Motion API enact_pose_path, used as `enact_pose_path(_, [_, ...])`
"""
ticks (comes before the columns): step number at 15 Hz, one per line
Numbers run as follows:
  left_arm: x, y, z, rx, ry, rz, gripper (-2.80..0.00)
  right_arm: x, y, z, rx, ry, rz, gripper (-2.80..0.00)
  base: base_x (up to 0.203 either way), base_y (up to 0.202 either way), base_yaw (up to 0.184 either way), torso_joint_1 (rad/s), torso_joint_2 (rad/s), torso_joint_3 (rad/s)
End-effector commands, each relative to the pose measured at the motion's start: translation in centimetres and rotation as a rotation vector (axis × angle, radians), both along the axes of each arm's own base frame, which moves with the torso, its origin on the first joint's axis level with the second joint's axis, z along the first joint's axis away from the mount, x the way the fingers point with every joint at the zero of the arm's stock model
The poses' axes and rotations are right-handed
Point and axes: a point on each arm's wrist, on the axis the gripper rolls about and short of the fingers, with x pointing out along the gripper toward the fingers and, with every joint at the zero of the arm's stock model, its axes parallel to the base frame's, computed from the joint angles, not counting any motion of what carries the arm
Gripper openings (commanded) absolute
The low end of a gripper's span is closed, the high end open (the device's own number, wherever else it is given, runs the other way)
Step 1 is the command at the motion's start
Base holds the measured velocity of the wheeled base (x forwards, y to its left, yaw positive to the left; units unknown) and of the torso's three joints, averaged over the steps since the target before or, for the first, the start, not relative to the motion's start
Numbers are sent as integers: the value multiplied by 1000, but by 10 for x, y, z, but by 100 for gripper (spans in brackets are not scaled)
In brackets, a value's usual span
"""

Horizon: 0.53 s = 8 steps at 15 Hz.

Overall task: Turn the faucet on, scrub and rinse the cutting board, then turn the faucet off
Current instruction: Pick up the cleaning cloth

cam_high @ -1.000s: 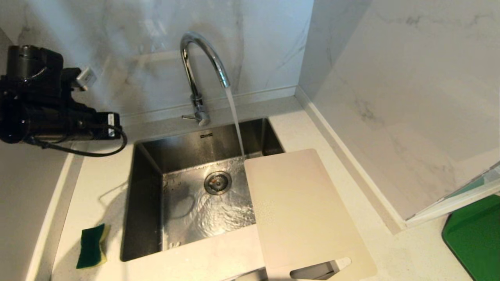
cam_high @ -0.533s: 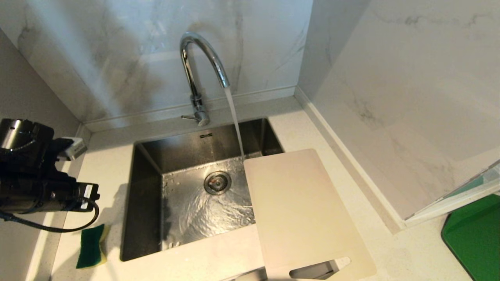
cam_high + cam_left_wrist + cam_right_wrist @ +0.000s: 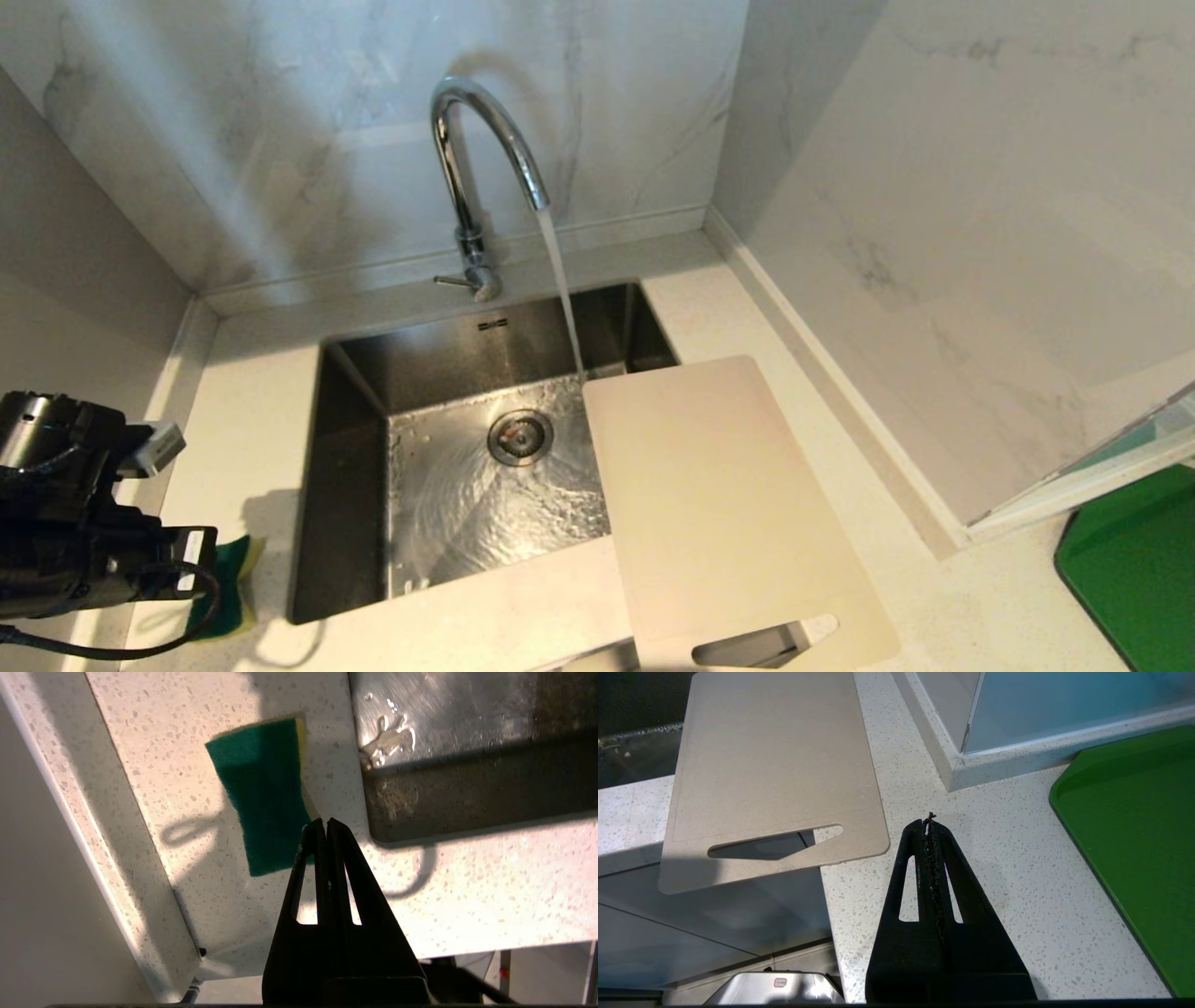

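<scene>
Fingers [image 3: 313,844] of the left gripper [image 3: 325,821] are pressed together above the sponge [image 3: 261,793]; the right gripper [image 3: 930,820] is closed too, near the board [image 3: 719,495], which bridges the sink [image 3: 345,448]. The faucet [image 3: 476,140] runs.

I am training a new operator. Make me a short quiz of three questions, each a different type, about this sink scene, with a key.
1. True or false: water is running from the faucet into the sink.
2. Multiple choice: where does the cutting board lie? A) flat on the sink floor B) across the sink's right edge and the counter, its slot end past the counter's front C) on the green mat
3. Short answer: what lies on the counter just beyond the tips of the left claw, and are its jaws open or shut?

Key: 1 true. 2 B. 3 The green and yellow sponge; shut, holding nothing.
</scene>
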Motion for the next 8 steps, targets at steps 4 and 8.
enact_pose_path(4, [3, 1, -2, 1, -9, 76, -280, 0, 0, 0, 0, 1, 0, -280, 0, 0, 0, 0, 0, 0])
enact_pose_path(8, [8, 0, -13, -41, 30, 148, -280, 0, 0, 0, 0, 1, 0, -280, 0, 0, 0, 0, 0, 0])
